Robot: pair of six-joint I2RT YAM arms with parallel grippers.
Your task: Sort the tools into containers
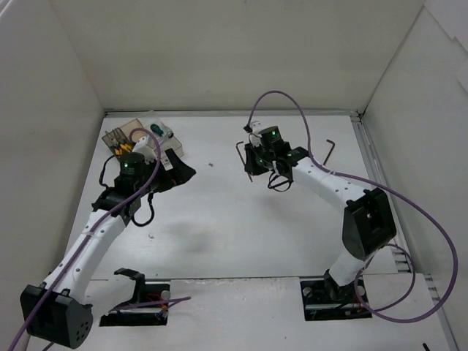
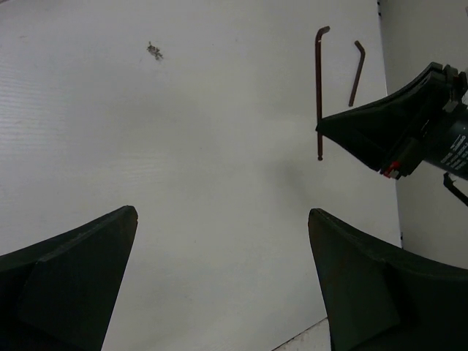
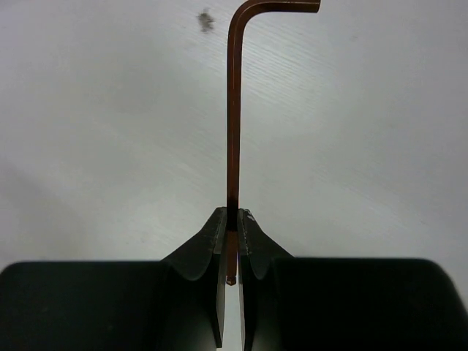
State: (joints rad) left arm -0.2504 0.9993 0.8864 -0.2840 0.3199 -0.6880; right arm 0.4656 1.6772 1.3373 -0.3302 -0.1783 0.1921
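Hex key (image 3: 233, 110): thin stiff steel, light, smooth, so I'd expect it to pivot or slip in a two-point pinch rather than bend. It is over mid-table (image 1: 241, 227), bend at the far end, with the right claw (image 3: 230, 248) clamped about a quarter of the way up the long shank. It's off the surface. Judgement: the grip is too near the end, leaving a long lever out front, so it may swing on any fast move. A hold nearer mid-shank would be steadier. Organiser tray (image 1: 121, 135) is far left, well apart from the key. Left claw (image 2: 221, 219) is spread wide, holding nothing, near the tray. Second hex key (image 1: 330, 152) lies loose to the right.
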